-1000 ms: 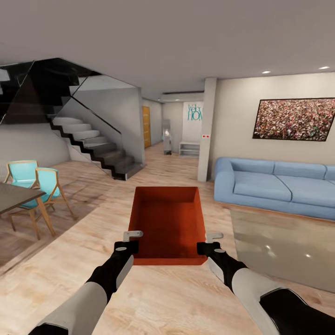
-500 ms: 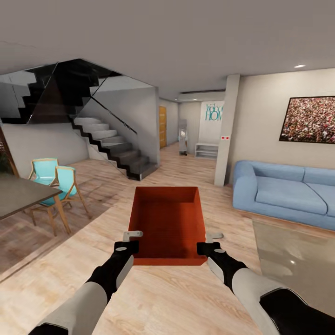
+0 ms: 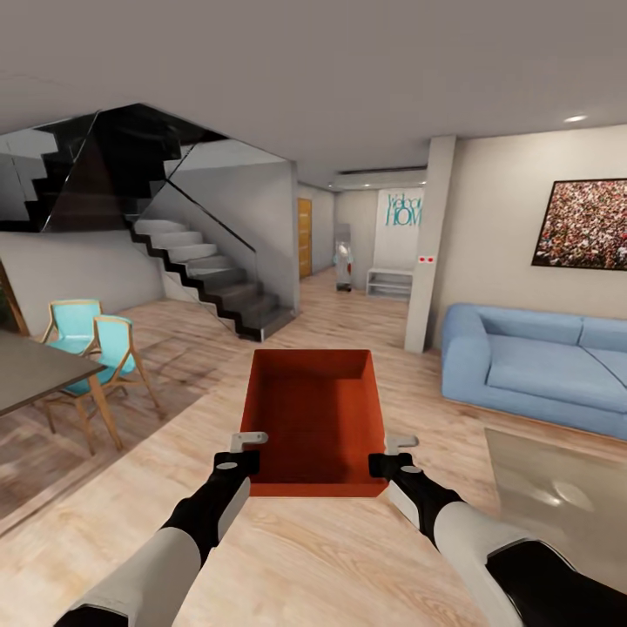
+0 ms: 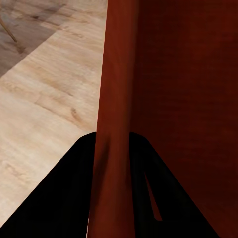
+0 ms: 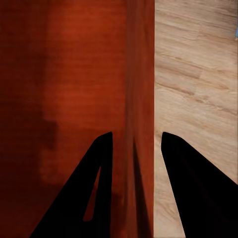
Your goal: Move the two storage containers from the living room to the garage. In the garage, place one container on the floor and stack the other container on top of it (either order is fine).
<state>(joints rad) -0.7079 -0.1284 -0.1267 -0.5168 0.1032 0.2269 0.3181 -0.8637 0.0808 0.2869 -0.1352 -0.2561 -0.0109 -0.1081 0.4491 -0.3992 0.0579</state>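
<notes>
Teal lettering (image 3: 404,210) stands on the far white wall at the end of the hallway, partly cut off by a pillar (image 3: 430,244). Its lower line reads "HOM"; the smaller script line above it is too blurred to read.

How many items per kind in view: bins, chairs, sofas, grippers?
Storage containers: 1, red-orange storage container
Chairs: 2, both teal chairs
Sofas: 1, blue sofa
Grippers: 2, left gripper and right gripper, the left clamped on a side wall of the container, the right open around the opposite wall
Total: 6
</notes>
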